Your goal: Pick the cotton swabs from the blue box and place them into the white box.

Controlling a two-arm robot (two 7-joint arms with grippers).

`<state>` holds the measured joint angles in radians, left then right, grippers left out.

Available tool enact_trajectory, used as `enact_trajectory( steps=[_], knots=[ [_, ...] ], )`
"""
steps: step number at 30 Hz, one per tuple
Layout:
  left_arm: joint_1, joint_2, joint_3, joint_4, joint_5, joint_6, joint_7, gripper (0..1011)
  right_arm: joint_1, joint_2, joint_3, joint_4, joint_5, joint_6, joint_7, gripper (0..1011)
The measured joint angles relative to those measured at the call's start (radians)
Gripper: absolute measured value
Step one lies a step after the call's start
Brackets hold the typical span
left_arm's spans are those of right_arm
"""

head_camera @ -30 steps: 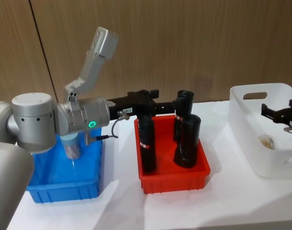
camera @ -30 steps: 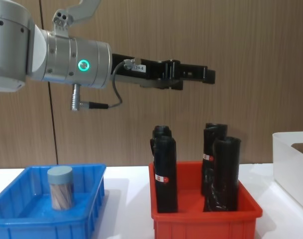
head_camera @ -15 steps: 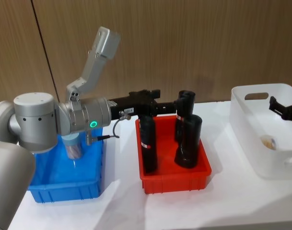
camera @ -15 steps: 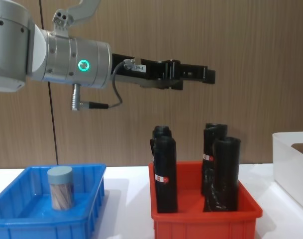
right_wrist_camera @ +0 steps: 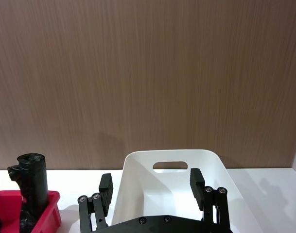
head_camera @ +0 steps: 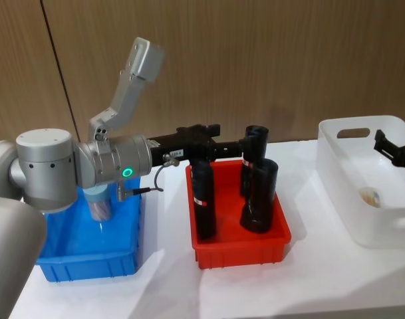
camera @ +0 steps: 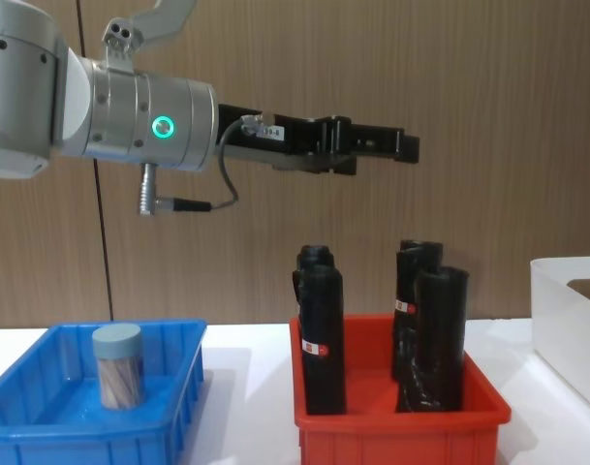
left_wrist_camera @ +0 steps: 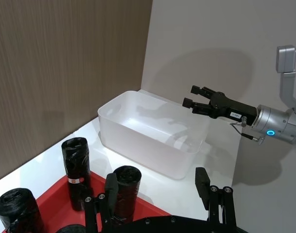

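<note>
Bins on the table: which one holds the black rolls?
The red bin, in the middle, with black rolls standing upright. The blue box holds cotton swabs; the white box, no rolls.

Swab jar (head_camera: 102, 207) was half hidden behind the left arm (head_camera: 112, 166) at its wrist, right gripper (head_camera: 390, 149) was cut off by the head view's edge, pale round thing (head_camera: 370, 195) in the white box (head_camera: 342, 174) was too blurred to name.
</note>
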<state>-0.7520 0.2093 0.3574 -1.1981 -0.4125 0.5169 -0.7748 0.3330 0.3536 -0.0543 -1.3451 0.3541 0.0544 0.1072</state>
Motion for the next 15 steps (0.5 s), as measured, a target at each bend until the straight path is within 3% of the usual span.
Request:
enact_trajectory(
  steps=[9,15],
  knots=[
    [0.007,0.002,0.001,-0.004,0.002,-0.005,0.007,1004,-0.016,0.001,-0.001,-0.022,0.003,-0.001,-0.004,1001],
    [0.039,0.013,0.007,-0.032,0.015,-0.037,0.055,1004,-0.046,-0.001,-0.017,-0.059,-0.003,-0.003,-0.007,1001]
  ],
)
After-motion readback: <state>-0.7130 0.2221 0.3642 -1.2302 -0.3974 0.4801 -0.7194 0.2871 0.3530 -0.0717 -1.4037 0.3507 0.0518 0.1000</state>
